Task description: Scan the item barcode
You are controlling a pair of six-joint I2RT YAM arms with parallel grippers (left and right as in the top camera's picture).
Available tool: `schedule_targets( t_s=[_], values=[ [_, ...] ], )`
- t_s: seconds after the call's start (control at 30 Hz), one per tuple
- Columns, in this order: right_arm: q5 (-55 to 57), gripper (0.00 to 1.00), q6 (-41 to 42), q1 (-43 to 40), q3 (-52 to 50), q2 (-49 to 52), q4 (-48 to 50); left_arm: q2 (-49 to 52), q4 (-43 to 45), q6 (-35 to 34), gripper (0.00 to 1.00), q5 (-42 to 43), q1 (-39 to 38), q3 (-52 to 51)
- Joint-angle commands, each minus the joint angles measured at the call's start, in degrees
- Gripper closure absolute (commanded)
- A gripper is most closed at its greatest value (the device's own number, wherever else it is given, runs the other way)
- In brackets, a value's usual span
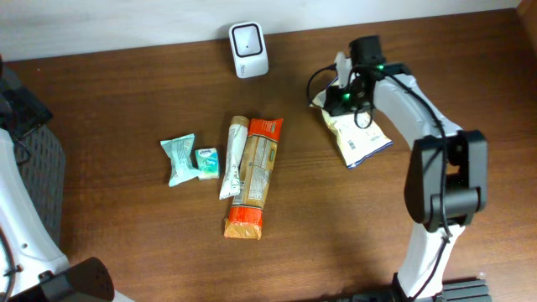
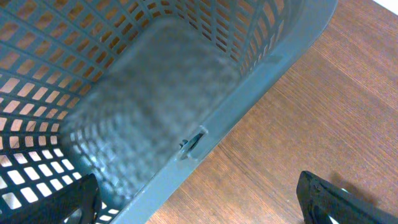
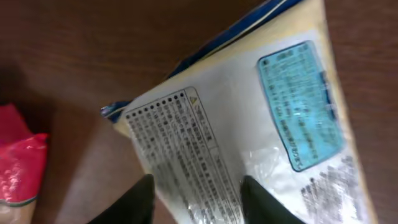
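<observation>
Picking-up step: right pincer (image 3: 202, 200) at the bag (image 1: 357, 138), cannot tell if holding. Next: lift, show barcode to scanner (image 1: 248, 49).

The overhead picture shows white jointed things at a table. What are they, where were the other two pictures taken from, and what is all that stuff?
Those are two robot arms, each ending in a two-finger gripper. One camera looks down from above; the other two sit on the wrists. On the wooden table lie an orange snack packet, a white tube, two small teal packets, and a white barcode scanner at the far edge. The left gripper, open, hovers over a grey plastic basket. The right gripper is at a pale yellow packet; its wrist camera shows the printed back between the fingers, but whether they pinch it I cannot tell.
</observation>
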Motion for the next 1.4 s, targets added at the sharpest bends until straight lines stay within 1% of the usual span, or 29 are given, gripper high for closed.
schedule_targets(
  t_s=[0.0, 0.03, 0.1, 0.17, 0.2, 0.27, 0.3, 0.37, 0.4, 0.43, 0.47, 0.53, 0.57, 0.6, 0.67, 0.7, 0.77, 0.83, 0.9, 0.93, 1.07, 1.17, 1.23, 1.27, 1.3, 1.37],
  values=[
    [0.26, 0.48, -4.68, 1.77, 0.17, 0.00, 0.85, -0.24, 0.11, -0.15, 0.01, -0.39, 0.13, 0.48],
    [-1.68, 0.47, -6.36, 2.32, 0.17, 0.00, 0.07, -0.24, 0.11, -0.17, 0.01, -0.39, 0.13, 0.48],
    [-7.34, 0.43, -9.31, 3.58, 0.20, 0.00, -2.56, -0.24, 0.11, -0.17, 0.01, -0.39, 0.13, 0.46],
    [-8.15, 0.38, -10.62, 4.72, 0.17, 0.00, -6.25, -0.24, 0.11, -0.17, 0.01, -0.39, 0.13, 0.46],
    [-8.20, 0.38, -11.08, 4.90, 0.17, 0.00, -7.45, -0.24, 0.09, -0.15, 0.01, -0.39, 0.13, 0.48],
    [-8.11, 0.36, -13.75, 5.51, 0.20, 0.00, -13.86, -0.24, 0.09, -0.15, 0.01, -0.39, 0.13, 0.48],
    [-7.58, 0.35, -13.70, 5.44, 0.20, 0.00, -16.48, -0.24, 0.11, -0.17, 0.01, -0.39, 0.13, 0.46],
    [-2.99, 0.31, -13.53, 4.94, 0.20, 0.00, -24.06, -0.24, 0.11, -0.17, 0.01, -0.39, 0.13, 0.46],
    [-0.52, 0.31, -13.03, 4.39, 0.20, 0.00, -26.93, -0.24, 0.11, -0.17, 0.01, -0.39, 0.13, 0.48],
    [3.37, 0.28, -9.92, 3.43, 0.22, 0.00, -29.22, -0.24, 0.09, -0.15, 0.01, -0.39, 0.13, 0.46],
    [8.33, 0.27, -5.16, 1.75, 0.26, -0.02, -30.80, -0.24, 0.09, -0.17, 0.01, -0.39, 0.13, 0.48],
    [11.21, 0.25, -1.57, -0.63, 0.33, -0.02, -30.75, -0.24, 0.11, -0.15, 0.01, -0.39, 0.13, 0.46],
    [11.39, 0.23, 1.73, -4.09, 0.35, -0.02, -28.30, -0.24, 0.09, -0.15, 0.01, -0.39, 0.13, 0.48],
    [11.30, 0.22, 2.95, -5.86, 0.35, 0.00, -26.40, -0.24, 0.11, -0.15, 0.01, -0.39, 0.13, 0.46],
    [6.75, 0.21, 3.48, -9.05, 0.35, 0.00, -22.82, -0.24, 0.09, -0.15, 0.01, -0.39, 0.13, 0.48],
    [1.16, 0.22, 2.84, -10.34, 0.33, 0.00, -22.71, -0.24, 0.09, -0.17, 0.01, -0.39, 0.13, 0.46],
    [-1.40, 0.26, 2.84, -10.75, 0.31, 0.00, -24.28, -0.24, 0.11, -0.17, 0.01, -0.39, 0.13, 0.46],
    [-0.48, 0.38, 1.36, -10.64, 0.24, 0.00, -28.06, -0.24, 0.11, -0.17, 0.01, -0.39, 0.13, 0.48],
    [3.72, 0.58, 1.49, -10.73, 0.22, 0.00, -28.74, -0.24, 0.11, -0.17, 0.01, -0.39, 0.13, 0.48],
    [7.34, 0.65, 2.64, -10.75, 0.11, 0.11, -27.21, -0.24, 0.11, -0.15, 0.01, -0.39, 0.13, 0.46],
    [8.00, 0.68, 5.79, -10.75, -3.21, 0.24, -19.96, -0.24, 0.11, -0.15, 0.01, -0.39, 0.13, 0.46],
    [7.98, 0.69, 6.14, -10.75, -4.52, 0.31, -19.47, -0.24, 0.11, -0.15, 0.01, -0.39, 0.13, 0.48],
    [7.96, 0.69, 7.21, -10.75, -5.07, 0.33, -17.51, -0.24, 0.09, -0.17, 0.01, -0.39, 0.13, 0.46],
    [7.98, 0.69, 8.66, -10.75, -5.60, 0.33, -14.95, -0.24, 0.11, -0.17, 0.01, -0.39, 0.13, 0.46],
    [7.96, 0.69, 10.23, -10.75, -6.34, 0.33, -10.36, -0.24, 0.09, -0.17, 0.01, -0.39, 0.13, 0.46],
    [7.93, 0.73, 12.09, -10.73, -7.28, 0.33, -3.48, -0.24, 0.09, -0.17, 0.01, -0.39, 0.13, 0.48]
  ],
)
